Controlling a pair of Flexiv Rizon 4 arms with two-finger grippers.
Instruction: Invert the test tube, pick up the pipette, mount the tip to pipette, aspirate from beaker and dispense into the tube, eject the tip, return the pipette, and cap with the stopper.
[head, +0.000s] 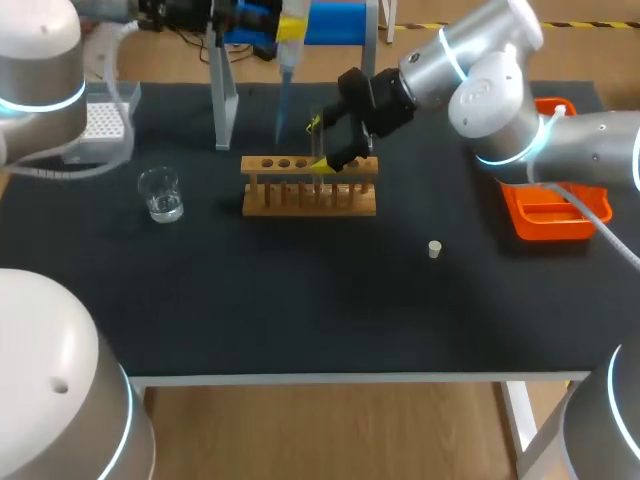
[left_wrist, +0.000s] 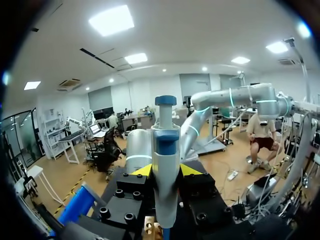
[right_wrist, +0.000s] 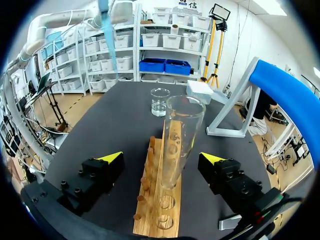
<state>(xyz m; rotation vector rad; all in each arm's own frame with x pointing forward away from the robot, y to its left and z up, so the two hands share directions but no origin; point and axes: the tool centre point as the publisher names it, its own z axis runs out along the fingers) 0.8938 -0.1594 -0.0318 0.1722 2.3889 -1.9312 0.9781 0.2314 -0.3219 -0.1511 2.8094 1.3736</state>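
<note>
Tube (right_wrist: 181, 135) first: you have a clear glass one, mouth up, with nothing visible inside. It stands in the wooden rack (right_wrist: 159, 200) near the middle of the table (head: 300, 300) and leans a little. Your right gripper (right_wrist: 161, 158) is around it with the jaws spread wide. Each yellow-tipped finger (right_wrist: 112, 159) stands well clear of the glass, so it has hold of nothing.

From the head view you can barely pick the tube out, because the right gripper (head: 318, 145) sits in front of it at the rack (head: 310, 197). In the right wrist view the tube's foot blends into the rack holes, so you cannot tell how deep it sits.

Your left gripper (left_wrist: 165, 170) is closed on the pipette (left_wrist: 165, 165), with a yellow finger (left_wrist: 142, 171) against each side of its white body. The blue plunger is at the far end. The pipette's lower end is cut off in that view. In the head view the pipette (head: 291, 30) hangs behind the rack, its upper part cut off, with a blue tip (head: 281, 110) pointing down.

The beaker (head: 160, 193) holds a little clear liquid and stands well apart from the rack, on the left arm's side. The stopper (head: 435, 249) lies alone on the table, and it is too small for you to read its shape.
</note>
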